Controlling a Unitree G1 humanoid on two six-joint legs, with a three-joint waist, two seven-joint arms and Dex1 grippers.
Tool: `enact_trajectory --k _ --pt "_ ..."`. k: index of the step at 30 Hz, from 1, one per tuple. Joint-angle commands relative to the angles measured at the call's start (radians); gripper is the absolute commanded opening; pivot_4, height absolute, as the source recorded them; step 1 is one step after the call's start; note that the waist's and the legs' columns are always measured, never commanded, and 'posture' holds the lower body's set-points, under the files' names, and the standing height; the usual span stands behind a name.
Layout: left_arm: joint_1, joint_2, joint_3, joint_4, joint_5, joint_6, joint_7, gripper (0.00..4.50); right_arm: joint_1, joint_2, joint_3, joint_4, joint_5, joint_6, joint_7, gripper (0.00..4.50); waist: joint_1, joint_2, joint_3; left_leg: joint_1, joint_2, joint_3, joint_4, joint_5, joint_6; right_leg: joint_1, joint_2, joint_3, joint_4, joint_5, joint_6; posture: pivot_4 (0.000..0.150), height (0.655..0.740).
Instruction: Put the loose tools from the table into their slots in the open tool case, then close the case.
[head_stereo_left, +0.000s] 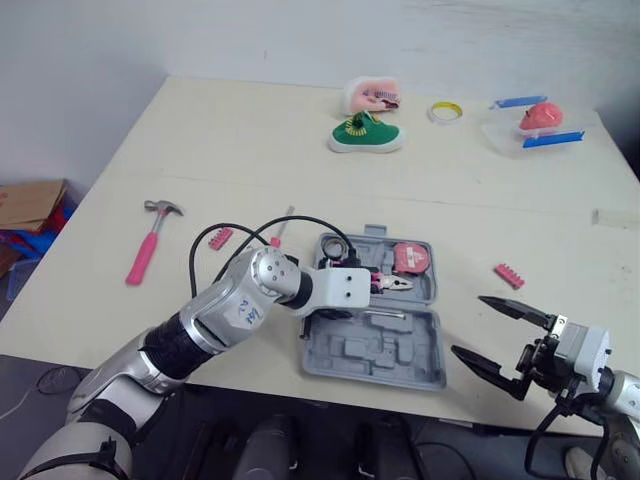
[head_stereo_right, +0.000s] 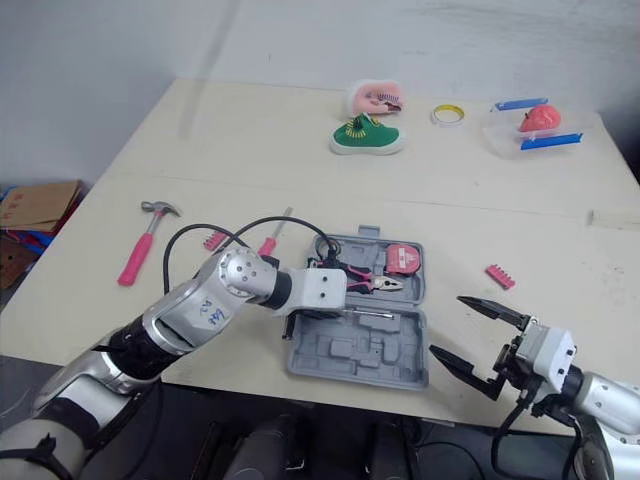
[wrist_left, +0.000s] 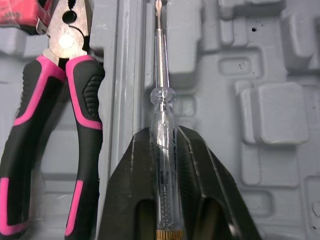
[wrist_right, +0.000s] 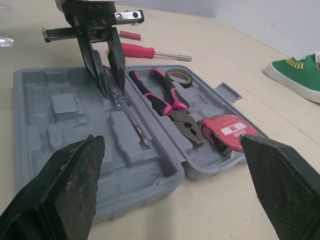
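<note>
The tool case (wrist_left: 270, 115) is matt grey moulded plastic, the screwdriver (wrist_left: 162, 107) has a glossy clear plastic handle and bright metal shaft, and the pliers (wrist_left: 87, 95) have rubbery-looking grips.

Your left arm (head_stereo_left: 215, 318) reaches forward and inward over the bench (head_stereo_left: 250, 150). The elbow is bent and the forearm runs toward the middle. Its wrist is turned so that the left gripper (wrist_left: 164, 134) points down. The jaws are clamped on the clear handle of a screwdriver (wrist_left: 160, 75), one on each side, with the shaft sticking out past the tips. Your right arm (head_stereo_left: 585, 362) sits low at the near right corner, wrist roughly level and aimed inward. The right gripper (head_stereo_left: 467, 324) has its jaws spread wide with nothing between them. Its two black fingers (head_stereo_left: 510, 308) splay apart at the bench's near edge.
</note>
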Motion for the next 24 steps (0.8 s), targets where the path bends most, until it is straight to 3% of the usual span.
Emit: enact_trajectory --k 1,7,11,14,17,21,24 --pt "-0.024 -0.028 0.064 -0.068 -0.031 -0.017 -0.014 2.04 0.022 0.004 -0.027 -0.001 0.016 -0.030 0.023 4.50 0.003 0.000 0.000 -0.001 0.000 0.000 0.000 0.000 0.000 0.000 0.000 0.000 0.000 0.000 0.000 0.150 0.7400" --pt "-0.029 -0.034 0.125 -0.088 -0.053 -0.008 -0.017 2.04 0.033 0.002 -0.031 -0.003 0.025 -0.029 0.038 4.50 0.001 0.000 0.000 -0.001 0.000 0.000 0.001 0.000 0.000 -0.001 0.000 -0.001 0.000 0.000 0.000 0.150 0.7400" --pt "0.066 -0.080 0.251 -0.015 -0.121 -0.199 0.028 2.04 0.042 0.002 -0.033 -0.013 0.028 -0.024 0.038 4.50 -0.001 0.000 0.000 -0.001 0.000 0.000 0.001 0.000 0.000 -0.001 0.000 -0.001 0.000 0.000 0.000 0.150 0.7400" --pt "0.106 -0.115 0.318 0.026 -0.169 -0.273 0.033 1.29 0.040 0.001 -0.033 -0.018 0.028 -0.019 0.032 4.50 0.001 0.000 0.000 -0.002 0.001 -0.001 0.002 0.000 0.000 -0.001 0.000 -0.001 0.000 0.000 -0.001 0.150 0.7400" --pt "0.164 -0.173 0.382 0.078 -0.248 -0.327 0.033 0.02 0.035 -0.001 -0.030 -0.031 0.027 -0.008 0.018 4.50 0.002 0.000 0.000 -0.001 0.001 -0.001 0.002 0.000 0.000 0.000 0.000 -0.001 0.000 0.001 -0.001 0.150 0.7400" --pt "0.191 -0.206 0.399 0.125 -0.265 -0.320 0.053 0.02 0.026 -0.003 -0.028 -0.039 0.023 0.002 0.001 4.50 0.004 0.000 0.000 -0.002 0.001 -0.001 0.002 0.000 0.000 0.000 0.001 -0.002 0.000 0.001 -0.001 0.150 0.7400" --pt "0.231 -0.195 0.362 0.182 -0.227 -0.436 0.028 0.02 0.021 -0.005 -0.025 -0.047 0.020 0.012 -0.012 4.50 0.003 0.001 0.000 -0.002 0.001 -0.001 0.002 0.000 0.000 0.000 0.001 -0.002 0.000 0.001 -0.001 0.150 0.7400"
